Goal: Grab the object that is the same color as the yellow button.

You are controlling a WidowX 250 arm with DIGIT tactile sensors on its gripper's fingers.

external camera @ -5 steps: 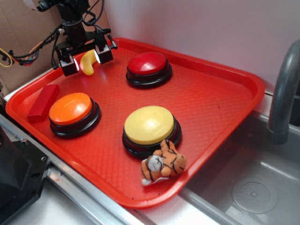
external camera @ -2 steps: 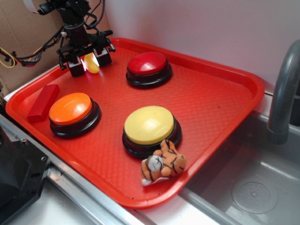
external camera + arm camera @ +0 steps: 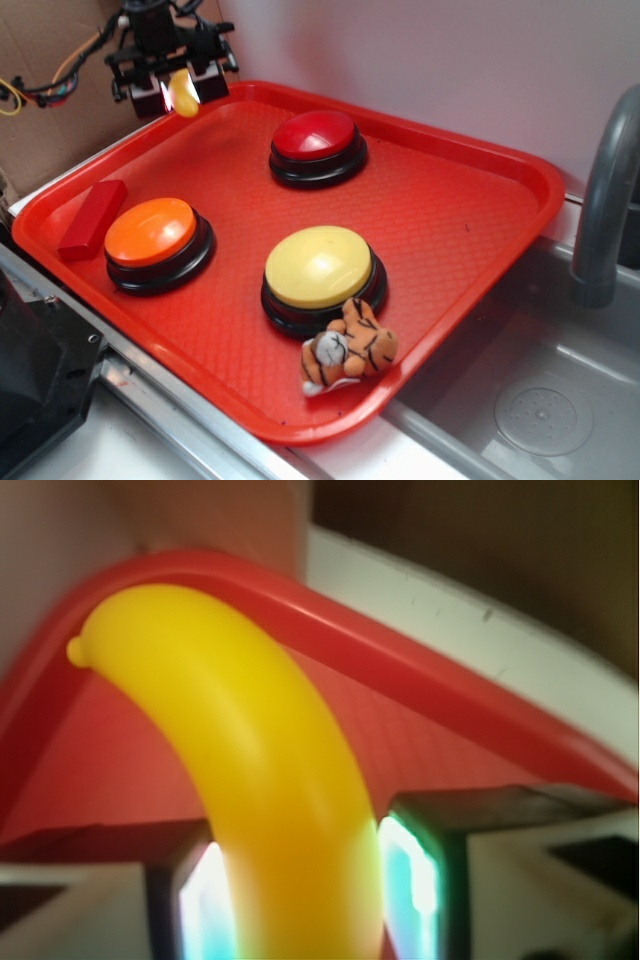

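- End effector (image 3: 180, 92) pinches the toy banana (image 3: 184, 93) between both fingers, clear above the red tray's (image 3: 450, 150) far-left corner.
- Step in hand, as judged: lift. Keep the squeeze steady and rise straight; the glossy curved skin could slip or swivel.
- Banana: smooth, bright yellow, same hue as the yellow button (image 3: 319, 265); stem nub visible in wrist view.

You see the banana (image 3: 270, 770) blurred and cut off at the wrist view's bottom edge, its lower end hidden between the gripper (image 3: 300, 900) fingers.
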